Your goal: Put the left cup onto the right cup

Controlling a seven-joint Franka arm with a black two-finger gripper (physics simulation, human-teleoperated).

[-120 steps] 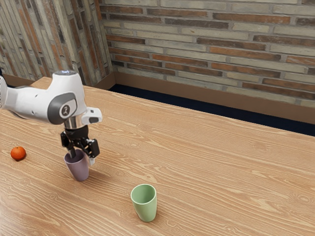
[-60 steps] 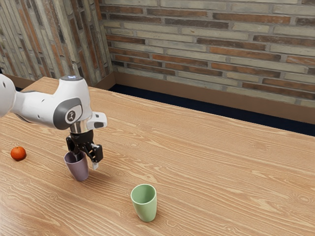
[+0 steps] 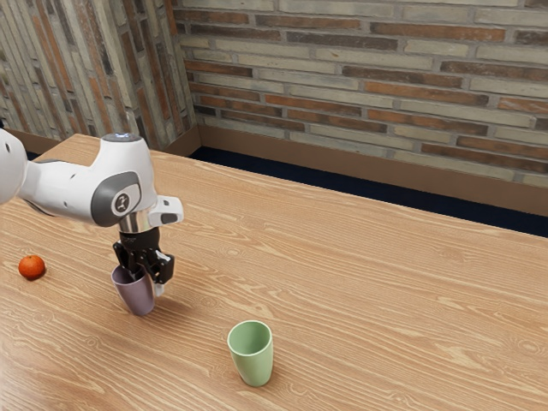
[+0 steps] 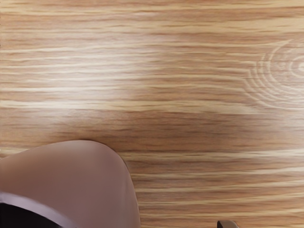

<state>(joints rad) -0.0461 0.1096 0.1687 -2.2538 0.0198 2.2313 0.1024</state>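
The exterior view places the green cup at five o'clock from the purple cup. The wrist view shows its wall close. The gripper points down, its narrow jaws open around that rim.

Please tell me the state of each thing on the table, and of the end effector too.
Purple cup: upright, mouth up, end effector at its rim.
Green cup: upright, empty, standing alone, nothing stacked on it.
Orange: resting on the table, apart from both cups.
End effector: lowered to the purple cup's rim; it is not gripping yet.
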